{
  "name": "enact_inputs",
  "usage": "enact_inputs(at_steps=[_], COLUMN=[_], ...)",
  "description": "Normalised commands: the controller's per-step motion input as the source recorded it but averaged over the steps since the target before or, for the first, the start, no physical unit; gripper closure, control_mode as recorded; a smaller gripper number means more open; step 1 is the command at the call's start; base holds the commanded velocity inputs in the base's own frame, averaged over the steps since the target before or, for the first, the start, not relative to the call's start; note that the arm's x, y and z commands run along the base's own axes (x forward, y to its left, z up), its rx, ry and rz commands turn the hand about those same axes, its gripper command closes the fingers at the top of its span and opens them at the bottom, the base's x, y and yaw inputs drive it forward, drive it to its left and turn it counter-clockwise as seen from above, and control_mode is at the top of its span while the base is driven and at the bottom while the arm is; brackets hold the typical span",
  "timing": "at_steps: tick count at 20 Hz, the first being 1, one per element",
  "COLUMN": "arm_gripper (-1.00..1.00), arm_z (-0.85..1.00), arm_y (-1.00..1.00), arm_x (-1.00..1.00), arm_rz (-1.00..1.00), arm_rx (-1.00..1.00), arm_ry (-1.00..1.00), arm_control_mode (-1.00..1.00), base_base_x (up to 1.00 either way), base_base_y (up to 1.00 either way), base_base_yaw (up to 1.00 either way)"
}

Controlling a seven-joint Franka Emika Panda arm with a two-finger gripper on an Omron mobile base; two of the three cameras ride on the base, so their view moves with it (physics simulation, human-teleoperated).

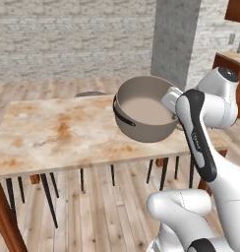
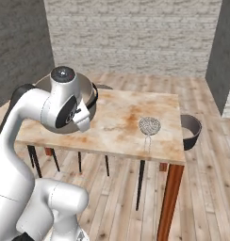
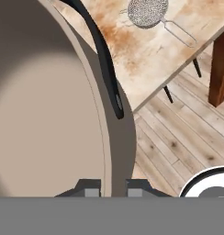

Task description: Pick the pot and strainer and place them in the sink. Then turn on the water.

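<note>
The gripper (image 3: 114, 186) is clamped on the rim of the pot (image 1: 144, 110), one finger inside the wall and one outside, and the pot hangs clear of the table (image 1: 53, 138), lifted above its near side and tilted so its open mouth shows to the left base camera. The strainer (image 2: 149, 125) lies on the table top, well apart from the pot toward the right end, its thin wire handle pointing to the table edge. The sink is nowhere in these pictures, so the pot has a long carry ahead, and that is where the trouble could come. The hold is a pinch on a thin wall at one side of a wide, heavy-looking vessel; the weight hangs off to one side of the fingers, and a quick swing of the arm or a jolt from the base could let the pot pivot or slip out between the fingertips. The black side handle (image 3: 104, 59) sticks out from the rim and could clip the table edge if the pot is lowered or turned while next to the table. A low sweep across the table could also knock the strainer off onto the wooden floor (image 2: 117, 197), leaving it far harder to pick up
</note>
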Motion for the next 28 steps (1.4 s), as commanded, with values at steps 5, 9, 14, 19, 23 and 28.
enact_inputs(at_steps=[5,9,14,19,23,28], arm_gripper=[1.00,1.00,1.00,1.00,1.00,1.00], arm_z=[0.00,0.00,0.00,0.00,0.00,0.00], arm_y=[0.00,0.00,0.00,0.00,0.00,0.00], arm_x=[0.00,0.00,0.00,0.00,0.00,0.00], arm_rz=[0.00,0.00,0.00,0.00,0.00,0.00], arm_rx=[0.00,0.00,0.00,0.00,0.00,0.00], arm_ry=[0.00,0.00,0.00,0.00,0.00,0.00], arm_control_mode=[1.00,1.00,1.00,1.00,1.00,1.00], base_base_x=[-0.84,-0.42,-0.02,0.00,0.00,0.01], base_base_y=[-0.42,-0.64,-0.92,-1.00,-1.00,-1.00], base_base_yaw=[0.00,0.00,0.00,0.00,0.00,-0.01])
